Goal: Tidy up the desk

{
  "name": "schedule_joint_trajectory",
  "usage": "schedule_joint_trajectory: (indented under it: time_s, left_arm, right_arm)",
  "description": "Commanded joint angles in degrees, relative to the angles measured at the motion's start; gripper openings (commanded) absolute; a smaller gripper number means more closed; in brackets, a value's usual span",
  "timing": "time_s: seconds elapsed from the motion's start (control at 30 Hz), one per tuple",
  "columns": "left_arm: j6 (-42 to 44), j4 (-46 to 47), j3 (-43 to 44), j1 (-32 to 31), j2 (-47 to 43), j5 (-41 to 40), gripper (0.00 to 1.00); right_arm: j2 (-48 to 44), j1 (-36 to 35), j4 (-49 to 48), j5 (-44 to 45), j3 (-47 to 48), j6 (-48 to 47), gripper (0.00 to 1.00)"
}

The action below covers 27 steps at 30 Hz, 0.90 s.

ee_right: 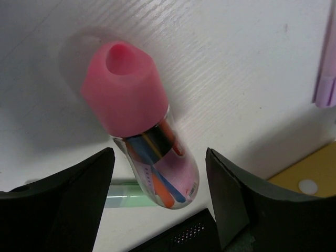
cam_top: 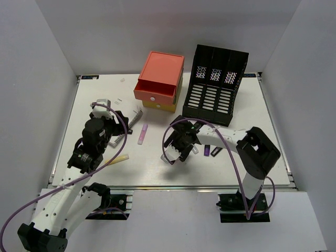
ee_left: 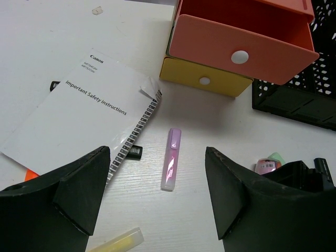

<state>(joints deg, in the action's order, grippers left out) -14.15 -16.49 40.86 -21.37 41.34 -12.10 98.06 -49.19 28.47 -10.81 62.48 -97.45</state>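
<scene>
**Left arm.** Reaches from its near-left base toward the left half of the desk point(cam_top: 149, 170), wrist angled down. The left gripper point(ee_left: 156, 157) hovers above the surface with its jaws spread wide and nothing between them. Below it lie a purple highlighter point(ee_left: 171, 158) and, at the near edge of the wrist view, a yellow highlighter point(ee_left: 118, 242). To its left is a white "Important Safety Instructions" booklet point(ee_left: 79, 121).

**Right arm.** Elbow raised at the right, forearm reaching leftward to mid-desk. The right gripper point(ee_right: 160, 152) points down, jaws parted on either side of a pink-capped marker point(ee_right: 139, 136) lying on the desk, with a gap showing on each side. A green pen point(ee_right: 123, 201) lies just beside the marker's clear end.

**Drawer box** point(cam_top: 160, 81). At the far centre of the desk. The orange top drawer is pulled out, but its contents cannot be made out. The yellow bottom drawer is shut.

**File rack** point(cam_top: 215, 86). Black and slotted with three compartments, just right of the drawer box.
</scene>
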Motion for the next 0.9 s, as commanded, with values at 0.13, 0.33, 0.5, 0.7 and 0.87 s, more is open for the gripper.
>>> schedule_joint_trajectory:
  time_s: [0.13,0.33,0.5,0.7,0.87]
  left_arm:
    - [0.4,0.1,0.0,0.3,-0.8,-0.3,0.83]
    - [0.4,0.1,-0.3,0.3,-1.0,-0.1,0.83]
    - [0.3,0.4,-0.4,0.3,-1.5,-0.1,0.82]
    - [-0.1,1.5,-1.5,0.3,-5.2,-1.9,0.82]
    - [-0.3,3.0,-3.1,0.3,-9.7,-3.8,0.81]
  right_arm:
    - [4.1,-0.5,1.2,3.0,3.7,-3.2,0.63]
    - [6.0,-0.2,5.3,2.1,6.3,-3.4,0.31]
    - [0.6,0.1,10.5,-8.0,12.0,3.4,0.01]
    - [-4.5,0.2,13.6,-17.7,24.2,26.2,0.0]
    - [-3.1,0.9,10.6,-14.5,35.7,45.4,0.0]
